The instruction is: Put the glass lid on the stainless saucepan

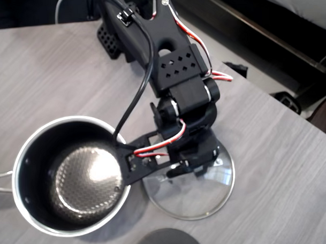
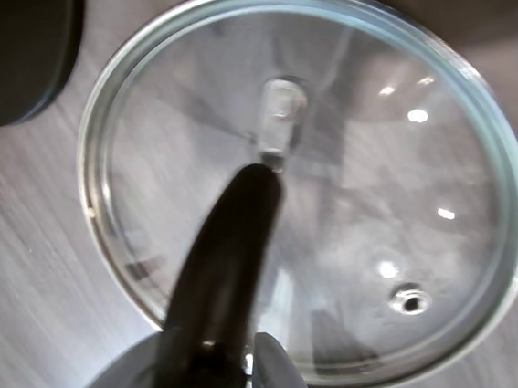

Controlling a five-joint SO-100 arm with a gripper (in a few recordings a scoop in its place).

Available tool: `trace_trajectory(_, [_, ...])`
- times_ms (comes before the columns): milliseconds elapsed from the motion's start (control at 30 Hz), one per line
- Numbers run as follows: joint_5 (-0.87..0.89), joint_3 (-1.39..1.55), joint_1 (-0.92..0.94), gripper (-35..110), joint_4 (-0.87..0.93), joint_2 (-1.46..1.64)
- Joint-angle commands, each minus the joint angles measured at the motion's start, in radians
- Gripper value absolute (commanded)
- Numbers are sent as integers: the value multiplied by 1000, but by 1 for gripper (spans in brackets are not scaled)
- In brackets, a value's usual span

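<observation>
The stainless saucepan (image 1: 82, 181) stands at the left of the overhead view, with a dark honeycomb base and its steel handle pointing off the left edge. Just right of it is the glass lid (image 1: 200, 198), partly under my arm. In the wrist view the glass lid (image 2: 379, 187) shows its steel rim, vent hole and black bar handle (image 2: 231, 246). My gripper (image 2: 223, 374) is closing on the near end of that handle, and in the overhead view my gripper (image 1: 188, 166) sits over the lid's middle. Whether the lid is off the table I cannot tell.
A dark opaque round disc (image 1: 167, 240) lies at the front edge, below the gap between pan and lid; the disc (image 2: 22, 34) is at the wrist view's top left. The grey wood table's edge (image 1: 269, 94) runs diagonally at the right. My arm's base is at the back.
</observation>
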Motion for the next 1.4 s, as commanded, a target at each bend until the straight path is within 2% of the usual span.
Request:
trace_trajectory(0, [-5, -35, -18, 0, 6, 5])
trace_trajectory(233, [-5, -37, -28, 0, 9, 86])
trace_trajectory(733, [-32, -37, -52, 0, -34, 537])
trace_trajectory(1067, [-121, -37, 144, 0, -75, 739])
trace_trajectory(1367, [-213, -29, 387, 0, 2, 758])
